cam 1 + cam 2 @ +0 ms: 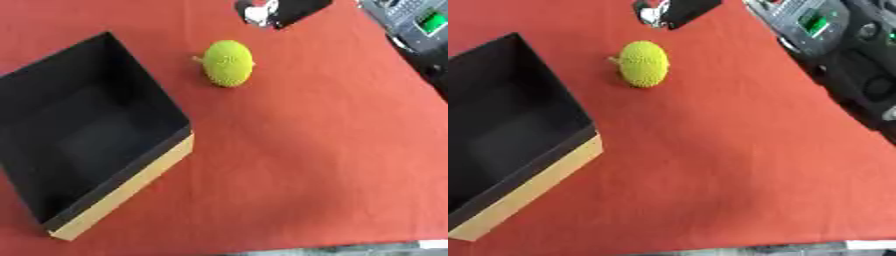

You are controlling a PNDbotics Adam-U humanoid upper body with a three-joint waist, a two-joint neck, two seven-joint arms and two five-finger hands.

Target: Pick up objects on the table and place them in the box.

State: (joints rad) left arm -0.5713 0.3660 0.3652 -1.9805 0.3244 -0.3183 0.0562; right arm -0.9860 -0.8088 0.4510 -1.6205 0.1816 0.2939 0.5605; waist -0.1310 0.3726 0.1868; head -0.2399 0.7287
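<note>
The table [332, 150] is covered with a red cloth and carries two task items. A black box [87, 135] with a tan outer wall sits open at the left side. Its interior appears empty as far as the dark floor can be read. A yellow-green bumpy fruit [228, 63], rounded with a short stem at its left, rests on the cloth beyond the box's far right corner, near the box but apart from it.

Hands: the right hand shows in both views, above the table, but whether it is open or closed cannot be reported; the left hand shows in neither, so its state cannot be reported. The black and silver object [276, 10] at the top of both views is the right hand's fingertips, held above the table.

Progress, as a judgement: the task has not visibly advanced. The fruit is outside the box and nothing is seen inside. Remaining work is to grasp the fruit, carry it across and release it in the box.

View differences: the right eye view shows more of the right hand and forearm, with a green screen, over the table. The left eye view shows more of the box, including its near corner.
</note>
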